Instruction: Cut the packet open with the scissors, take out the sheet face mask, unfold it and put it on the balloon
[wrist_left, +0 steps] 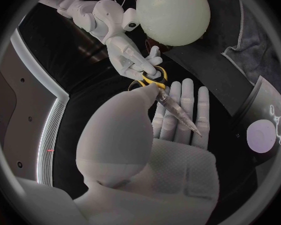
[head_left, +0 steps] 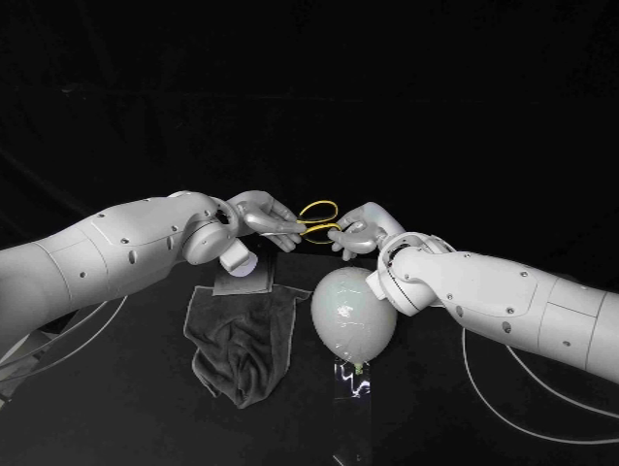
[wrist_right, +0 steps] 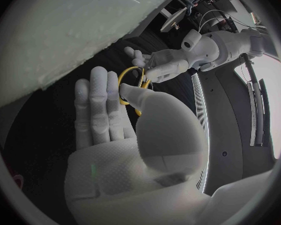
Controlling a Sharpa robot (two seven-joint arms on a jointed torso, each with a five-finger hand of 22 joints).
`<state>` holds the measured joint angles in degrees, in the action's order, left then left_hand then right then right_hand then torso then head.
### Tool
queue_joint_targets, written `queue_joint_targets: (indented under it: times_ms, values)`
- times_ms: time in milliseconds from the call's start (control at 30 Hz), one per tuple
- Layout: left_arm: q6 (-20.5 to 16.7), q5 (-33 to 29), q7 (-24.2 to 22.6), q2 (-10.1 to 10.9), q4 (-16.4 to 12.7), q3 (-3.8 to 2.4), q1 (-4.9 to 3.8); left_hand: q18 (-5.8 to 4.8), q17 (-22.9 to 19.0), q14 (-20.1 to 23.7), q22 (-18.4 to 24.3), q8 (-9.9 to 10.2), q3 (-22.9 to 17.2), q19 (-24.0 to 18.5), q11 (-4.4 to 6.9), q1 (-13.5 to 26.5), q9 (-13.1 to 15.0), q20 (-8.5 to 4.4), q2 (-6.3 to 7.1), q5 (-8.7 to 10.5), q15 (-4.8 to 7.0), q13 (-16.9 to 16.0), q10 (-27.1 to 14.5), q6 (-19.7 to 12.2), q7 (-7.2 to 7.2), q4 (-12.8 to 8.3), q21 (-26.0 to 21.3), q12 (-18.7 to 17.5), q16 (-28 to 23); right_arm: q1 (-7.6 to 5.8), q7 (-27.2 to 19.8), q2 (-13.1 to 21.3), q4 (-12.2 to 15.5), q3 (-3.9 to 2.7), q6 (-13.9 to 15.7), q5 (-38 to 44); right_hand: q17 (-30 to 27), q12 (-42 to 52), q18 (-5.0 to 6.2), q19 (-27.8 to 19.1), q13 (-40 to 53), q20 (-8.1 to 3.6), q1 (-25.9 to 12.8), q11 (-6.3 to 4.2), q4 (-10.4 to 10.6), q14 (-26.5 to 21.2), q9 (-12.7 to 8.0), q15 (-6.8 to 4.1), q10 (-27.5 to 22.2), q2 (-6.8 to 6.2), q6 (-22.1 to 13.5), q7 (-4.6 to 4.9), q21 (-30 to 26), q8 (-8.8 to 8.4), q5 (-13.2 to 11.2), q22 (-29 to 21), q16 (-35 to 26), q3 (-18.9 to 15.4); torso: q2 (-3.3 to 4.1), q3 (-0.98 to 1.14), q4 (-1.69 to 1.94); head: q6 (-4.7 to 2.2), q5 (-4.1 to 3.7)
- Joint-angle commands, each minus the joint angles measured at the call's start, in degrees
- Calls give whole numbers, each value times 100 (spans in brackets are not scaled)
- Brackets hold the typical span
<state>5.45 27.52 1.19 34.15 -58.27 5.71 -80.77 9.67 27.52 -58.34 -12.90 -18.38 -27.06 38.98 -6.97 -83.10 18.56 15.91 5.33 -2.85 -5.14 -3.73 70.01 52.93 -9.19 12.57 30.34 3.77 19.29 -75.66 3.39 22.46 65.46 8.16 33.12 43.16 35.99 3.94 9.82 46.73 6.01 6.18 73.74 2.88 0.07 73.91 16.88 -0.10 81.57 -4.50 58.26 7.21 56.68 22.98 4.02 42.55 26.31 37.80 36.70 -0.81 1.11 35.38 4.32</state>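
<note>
"checking the left hand first. state?"

"up above the table. thumb pressed over the blade end of the scissors, pinning it against fingers that lie straight and close together. it has hold of that end."

"right hand?"

"directly opposite, just beside the left. thumb passed through one yellow handle loop, the fingers next to it nearly straight. it has the handle end. in the left wrist view the blades read as one tapering strip, so together."

"moving outward?"

"balloon, pale, on the table below both hands, knot end toward the robot. in the head view the right forearm overlaps its far right edge. a small glinting piece sits at the knot end, too small to identify."

"beside it?"

"a dark cloth, crumpled, just beside the balloon on the left arm's side. cannot tell whether they touch."

"packet?"

"a dark flat piece with a pale round disc on it lies at the cloth's far edge, partly covered by the left wrist. cannot confirm it is the packet. any print on it is too small to read."
</note>
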Motion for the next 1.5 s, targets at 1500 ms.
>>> queue_joint_targets:
  times_ms: [1500]
  values:
    - [347, -220, 4, 10, -15, -3, -9, 77, 87, -140, -3, -287, -184, 49, 185, -118, 201, -3, -366, 8, 119, -59, 451, 285, 132, -96, 6, 169, 106, -4, -727, 204, 119, 7, -162, -408, -841, -25, 6, -541, -236, 696, -446, 754, 69, -1649, -291, 765, -2058, -564, -1142, 681, -1442, -1013, 370, -775, -1348, -835, 0, 0, -3, -7, 38]
